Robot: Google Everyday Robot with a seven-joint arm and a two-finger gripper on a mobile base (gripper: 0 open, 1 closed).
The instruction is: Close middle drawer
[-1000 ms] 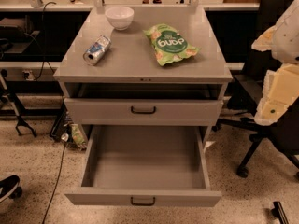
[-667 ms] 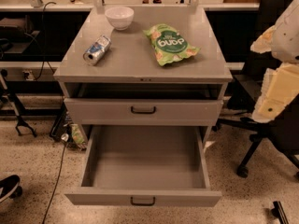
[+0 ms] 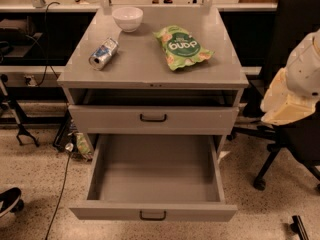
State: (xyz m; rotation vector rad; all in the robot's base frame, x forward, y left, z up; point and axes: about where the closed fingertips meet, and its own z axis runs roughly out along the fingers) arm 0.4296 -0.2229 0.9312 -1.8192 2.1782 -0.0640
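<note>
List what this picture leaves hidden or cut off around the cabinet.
All in the camera view:
- Lowest drawer: hidden beneath the pulled-out middle drawer.
- Inside of the upper drawer: covered by the cabinet top.
- Gripper, right of the cabinet: its arm is cut off by the right edge.
- Can: label too small to read.

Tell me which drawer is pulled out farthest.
The middle drawer, lower of the two showing: its grey box juts far out, the upper drawer only slightly. The gripper hangs right of the cabinet, touching neither.
</note>
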